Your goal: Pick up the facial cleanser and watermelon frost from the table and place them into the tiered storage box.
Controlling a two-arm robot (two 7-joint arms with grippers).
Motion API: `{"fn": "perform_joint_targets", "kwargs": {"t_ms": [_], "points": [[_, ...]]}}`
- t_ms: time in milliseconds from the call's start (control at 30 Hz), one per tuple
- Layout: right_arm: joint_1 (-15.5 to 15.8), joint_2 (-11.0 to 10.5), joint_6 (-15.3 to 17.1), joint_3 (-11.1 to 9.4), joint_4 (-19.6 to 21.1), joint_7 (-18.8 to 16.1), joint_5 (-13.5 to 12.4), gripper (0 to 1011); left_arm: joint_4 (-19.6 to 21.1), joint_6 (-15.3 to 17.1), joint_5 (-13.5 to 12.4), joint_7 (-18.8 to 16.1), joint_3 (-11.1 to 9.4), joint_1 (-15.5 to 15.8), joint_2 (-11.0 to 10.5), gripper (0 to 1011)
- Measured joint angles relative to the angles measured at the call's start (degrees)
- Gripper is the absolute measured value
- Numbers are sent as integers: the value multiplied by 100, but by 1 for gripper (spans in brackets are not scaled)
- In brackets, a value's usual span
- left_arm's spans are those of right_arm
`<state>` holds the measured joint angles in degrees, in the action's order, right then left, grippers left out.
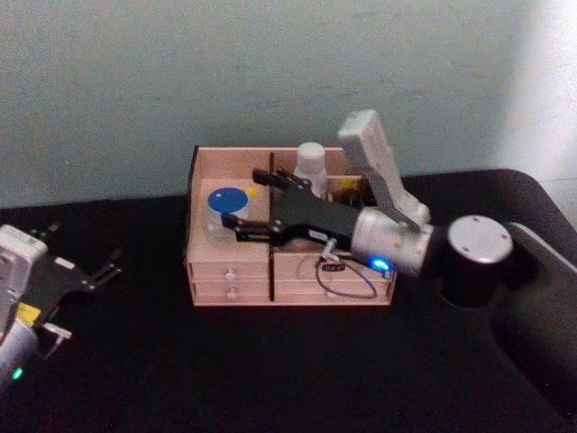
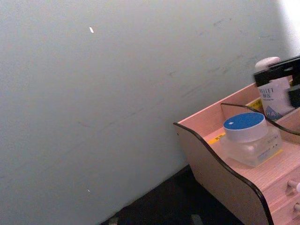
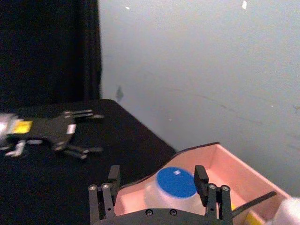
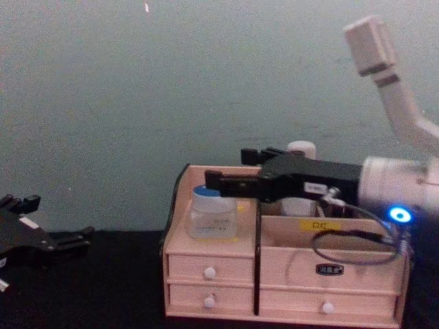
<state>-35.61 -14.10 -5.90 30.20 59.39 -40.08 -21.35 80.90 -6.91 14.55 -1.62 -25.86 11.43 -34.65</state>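
The watermelon frost [image 1: 226, 202], a squat jar with a blue lid, stands in the left compartment of the tiered storage box [image 1: 288, 290]. My right gripper [image 1: 245, 207] reaches over the box from the right, open, with its fingers [image 3: 114, 174] wide on either side of the jar [image 3: 175, 183] and not touching it. In the chest view the gripper [image 4: 226, 168] hovers just above the jar [image 4: 212, 214]. The facial cleanser [image 1: 311, 163] stands upright in the back right compartment, partly hidden by the arm. My left gripper [image 1: 97, 271] is held open above the table at the left.
The box [image 4: 281, 267] stands on a black table [image 1: 135, 379] close to a pale wall [image 1: 135, 81]. Small white-knobbed drawers [image 4: 210, 273] face me. Bare tabletop lies between the left gripper and the box.
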Motion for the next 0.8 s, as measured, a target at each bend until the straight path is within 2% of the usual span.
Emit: {"fn": "perform_joint_targets", "kwargs": {"t_ms": [133, 300, 400, 467, 500, 600, 667, 767, 800], "points": [[416, -394, -7, -13, 627, -157, -157, 1003, 0, 0, 0, 0, 0, 0, 0, 1001], [830, -842, -9, -80, 1151, -307, -345, 1003, 0, 0, 0, 0, 0, 0, 0, 1001], [1260, -1261, 19, -213, 1619, -266, -502, 1002, 0, 0, 0, 0, 0, 0, 0, 1001], [1328, -1318, 26, -239, 1703, -234, -526, 1002, -1, 0, 0, 0, 0, 0, 0, 1001], [1543, -1488, 44, -324, 1918, -130, -583, 1003, 0, 0, 0, 0, 0, 0, 0, 1001], [1875, -1728, 73, -483, 2241, 101, -641, 1002, 0, 0, 0, 0, 0, 0, 0, 1001], [2260, -1965, 127, -723, 2587, 547, -635, 1003, 0, 0, 0, 0, 0, 0, 0, 1001], [2500, -2064, 156, -941, 2775, 940, -553, 1002, 0, 0, 0, 0, 0, 0, 0, 1001], [2644, -2086, 168, -1106, 2875, 1272, -461, 1003, 0, 0, 0, 0, 0, 0, 0, 1001]]}}
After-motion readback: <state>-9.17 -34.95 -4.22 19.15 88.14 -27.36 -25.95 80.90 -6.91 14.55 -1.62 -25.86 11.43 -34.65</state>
